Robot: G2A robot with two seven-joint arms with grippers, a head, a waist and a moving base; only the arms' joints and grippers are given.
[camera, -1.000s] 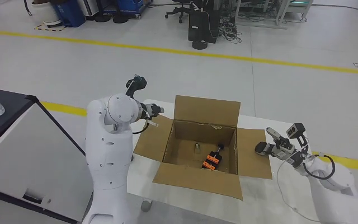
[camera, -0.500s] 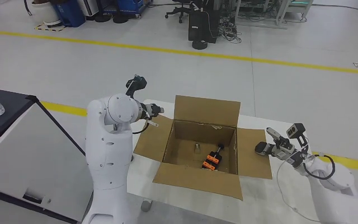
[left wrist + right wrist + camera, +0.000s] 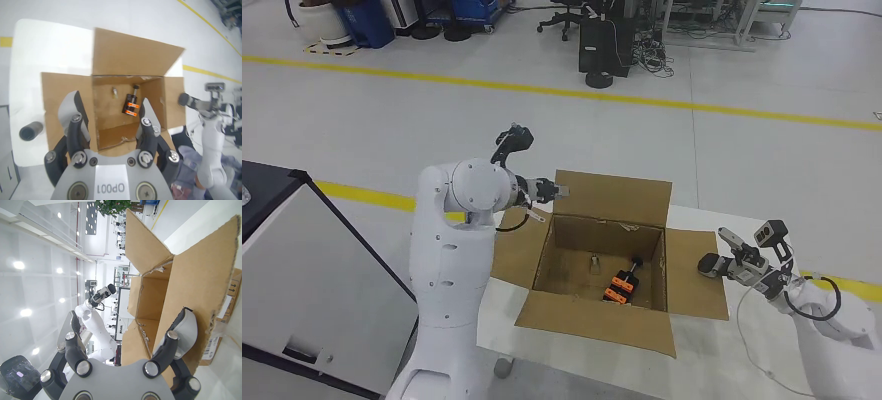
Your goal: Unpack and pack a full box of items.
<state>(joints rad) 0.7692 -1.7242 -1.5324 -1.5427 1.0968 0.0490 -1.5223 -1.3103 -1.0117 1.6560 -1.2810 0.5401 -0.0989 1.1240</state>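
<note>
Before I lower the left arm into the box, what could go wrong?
The open left gripper hangs by the far corner of the box and may snag the upright flap. The black-and-orange tool lies deep near a wall, leaving little room to grasp. The right gripper, at the side flap, could nudge the box.

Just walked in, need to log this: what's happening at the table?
A two-armed robot is at an open cardboard box. Its left tool hovers open over the box's edge, empty. The right tool sits open beside the opposite flap. A black-and-orange item and a small metal piece lie inside.
</note>
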